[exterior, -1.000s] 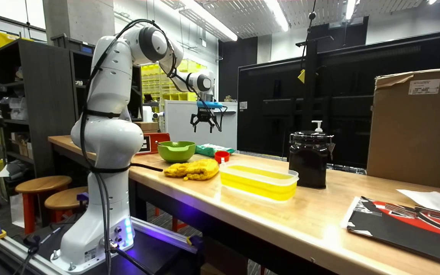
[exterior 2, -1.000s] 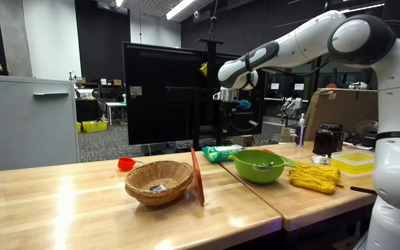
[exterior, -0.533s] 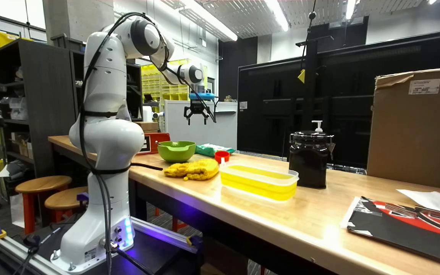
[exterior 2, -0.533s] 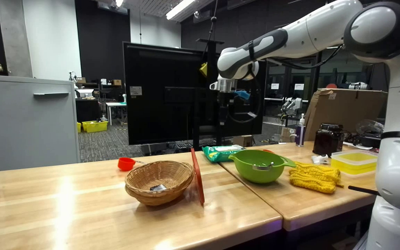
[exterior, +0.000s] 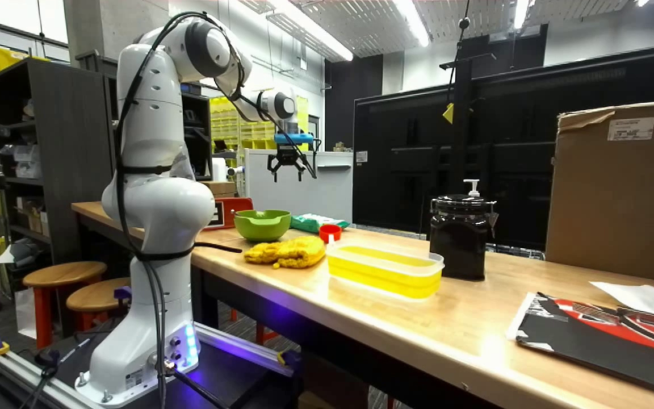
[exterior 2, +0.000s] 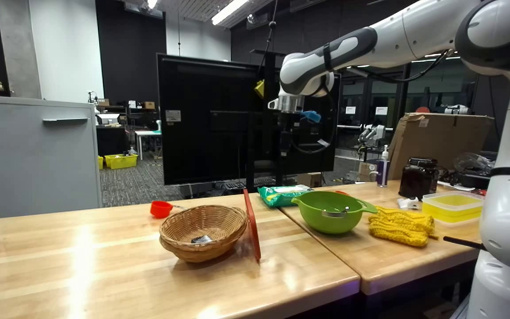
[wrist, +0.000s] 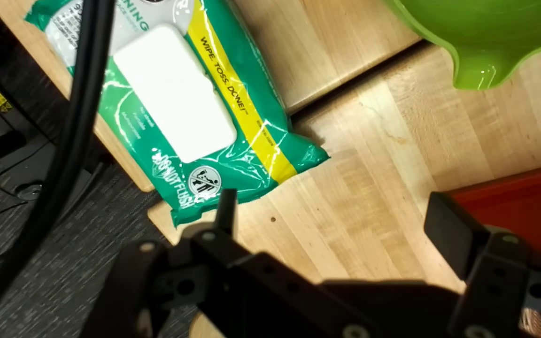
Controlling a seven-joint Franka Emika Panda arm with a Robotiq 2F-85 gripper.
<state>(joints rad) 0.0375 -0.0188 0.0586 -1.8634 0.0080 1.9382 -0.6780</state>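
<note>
My gripper point(exterior: 287, 177) hangs high above the table with its jaws wide apart and nothing between them. Against the dark screen in an exterior view its fingers are hard to make out. Looking down in the wrist view, I see bare wood between the fingertips. A green and white wipes pack point(wrist: 172, 94) lies near the left finger, well below it. Past the right finger shows part of a red panel point(wrist: 519, 206), which leans on the wicker basket point(exterior 2: 179, 246) in an exterior view. The green bowl point(exterior 2: 326, 221) holds a metal utensil.
A small dark packet point(exterior 2: 201, 239) lies in the basket, with a red measuring cup point(exterior 2: 161, 209) behind it. Near the arm are a yellow knit cloth point(exterior: 290, 251), a yellow-filled plastic container point(exterior: 384, 278), another red cup point(exterior: 330, 233) and a black jar point(exterior: 457, 244). A cardboard box point(exterior: 616, 187) stands farther off.
The arm has drawn back, and the gripper has risen and shifted left in an exterior view. Its jaws have stayed wide. The objects on the table have not moved.
</note>
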